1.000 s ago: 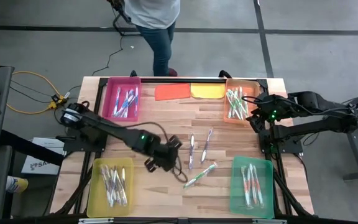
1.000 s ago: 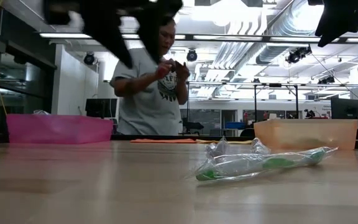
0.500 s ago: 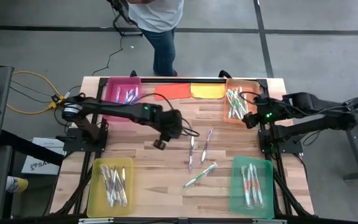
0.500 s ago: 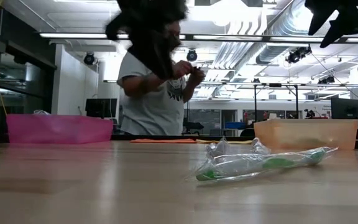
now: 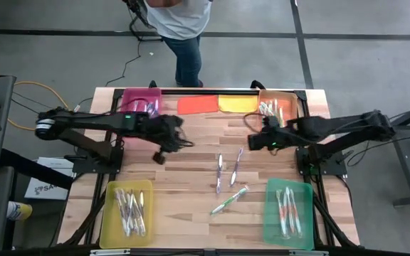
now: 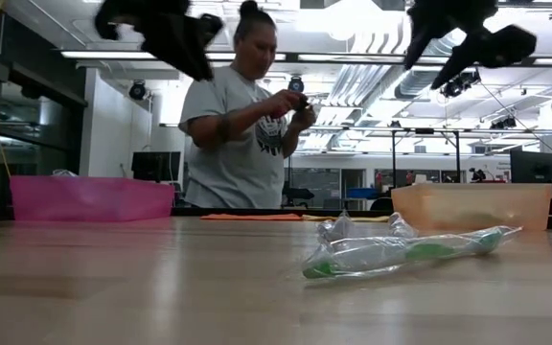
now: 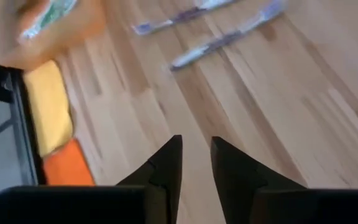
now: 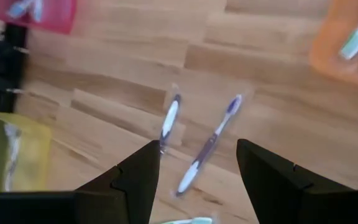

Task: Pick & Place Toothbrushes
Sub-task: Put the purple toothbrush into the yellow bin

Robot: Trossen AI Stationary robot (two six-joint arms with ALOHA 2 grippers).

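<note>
The left tool (image 5: 164, 146) is hovering over the bench (image 5: 191, 199) just beside the near right corner of the pink tray (image 5: 125, 122), its fingers (image 7: 166, 168) standing only slightly apart with nothing between them. The right tool (image 5: 256, 139) is hanging above the bench a little left of the orange tray (image 5: 260, 131), its fingers (image 8: 135, 177) half open and holding nothing.

Three wrapped toothbrushes are lying loose near the middle of the bench: two purple toothbrushes (image 5: 220, 173) side by side, and a green toothbrush (image 5: 229, 200) nearer, at a slant. More toothbrushes are sitting in the four trays: the pink one at the far left, the orange one at the far right, the yellow tray (image 5: 106, 220) at the near left and the green tray (image 5: 270, 220) at the near right. An orange cloth (image 5: 197, 104) and a yellow cloth (image 5: 238, 104) are lying along the far edge between the pink and orange trays.

A person (image 6: 247, 125) is standing beyond the far edge, hands raised together at chest height.
</note>
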